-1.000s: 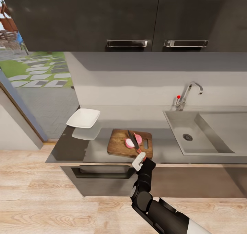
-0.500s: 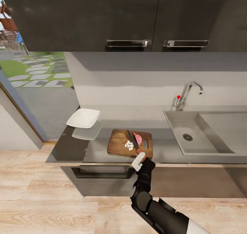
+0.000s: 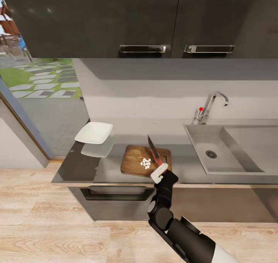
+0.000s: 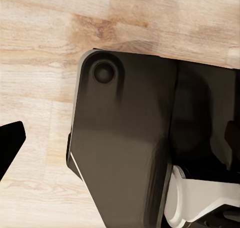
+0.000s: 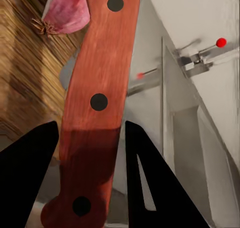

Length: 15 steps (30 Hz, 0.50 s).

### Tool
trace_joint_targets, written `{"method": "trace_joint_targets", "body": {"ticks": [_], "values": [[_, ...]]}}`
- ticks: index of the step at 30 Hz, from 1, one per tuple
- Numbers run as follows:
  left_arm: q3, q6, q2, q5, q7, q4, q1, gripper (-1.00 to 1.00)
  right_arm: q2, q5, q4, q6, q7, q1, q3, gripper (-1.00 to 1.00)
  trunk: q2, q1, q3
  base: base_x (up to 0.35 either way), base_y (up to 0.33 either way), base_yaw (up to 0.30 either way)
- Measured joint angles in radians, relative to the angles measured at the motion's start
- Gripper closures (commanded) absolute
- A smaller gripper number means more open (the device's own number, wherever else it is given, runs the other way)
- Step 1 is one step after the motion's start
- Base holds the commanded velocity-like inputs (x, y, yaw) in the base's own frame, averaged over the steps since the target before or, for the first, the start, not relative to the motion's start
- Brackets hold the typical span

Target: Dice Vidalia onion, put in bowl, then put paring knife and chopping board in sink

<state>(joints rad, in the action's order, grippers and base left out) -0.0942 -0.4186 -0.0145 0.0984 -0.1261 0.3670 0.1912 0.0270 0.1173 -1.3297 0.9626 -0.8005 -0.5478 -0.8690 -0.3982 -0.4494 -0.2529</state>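
Gripping the paring knife [image 3: 154, 152] by its orange-red handle, my right gripper [image 3: 159, 174] has its two fingers clamped on either side of the handle's lower half, as the right wrist view shows, with the dark blade pointing up and away from the wrist over the chopping board [image 3: 136, 161]. Just beyond the fingertips, a pink piece of the Vidalia onion [image 5: 67, 10] lies on the wood against the handle; a small heap of pale dice [image 3: 145, 163] sits on the board a little to the left of the hand.

I judge the knife light and stiff, but its smooth riveted handle could twist in a two-finger pinch, so holding mid-handle, close to the balance point, seems right. The remaining onion piece looks rounded and slick and may roll or skid under the blade. The dice are loose and tiny, and I doubt I could pinch them; tipping or scraping them off the board should work better. The board looks rigid and fairly heavy, best taken at an edge or its cut-out grip.

The bowl [image 3: 94, 132] stands on the countertop [image 3: 77, 166] well off to the left of the hand, and the sink [image 3: 231, 149] lies to its right, near the tap [image 3: 211, 105].

The left wrist view shows dark robot casing over wooden floor; I cannot tell the state of the left gripper.

I can read no brand, label or writing anywhere.
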Motion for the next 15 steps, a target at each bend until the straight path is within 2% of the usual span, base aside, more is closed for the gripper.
{"method": "trace_joint_targets", "body": {"ticks": [6, 11, 15], "values": [[0.0, 0.0, 0.0, 0.0, 0.0, 0.001, 0.0, -1.0, 0.0, -0.002, -0.029, -0.001, -0.006, 0.0, 0.002, 1.0, 0.0, 0.0, 0.0, 0.007, 0.0, 0.0], [0.0, 0.0, 0.0, -0.001, 0.0, 0.001, 0.0, -1.0, 0.001, -0.004, -0.028, 0.0, -0.002, 0.0, 0.002, 1.0, 0.0, 0.0, 0.0, 0.144, -0.08, 0.0], [0.0, 0.0, 0.0, -0.001, 0.0, 0.001, 0.0, -1.0, 0.0, -0.009, -0.019, 0.0, 0.002, 0.0, -0.001, 1.0, 0.0, 0.0, 0.0, 0.029, -0.02, 0.0]]}}
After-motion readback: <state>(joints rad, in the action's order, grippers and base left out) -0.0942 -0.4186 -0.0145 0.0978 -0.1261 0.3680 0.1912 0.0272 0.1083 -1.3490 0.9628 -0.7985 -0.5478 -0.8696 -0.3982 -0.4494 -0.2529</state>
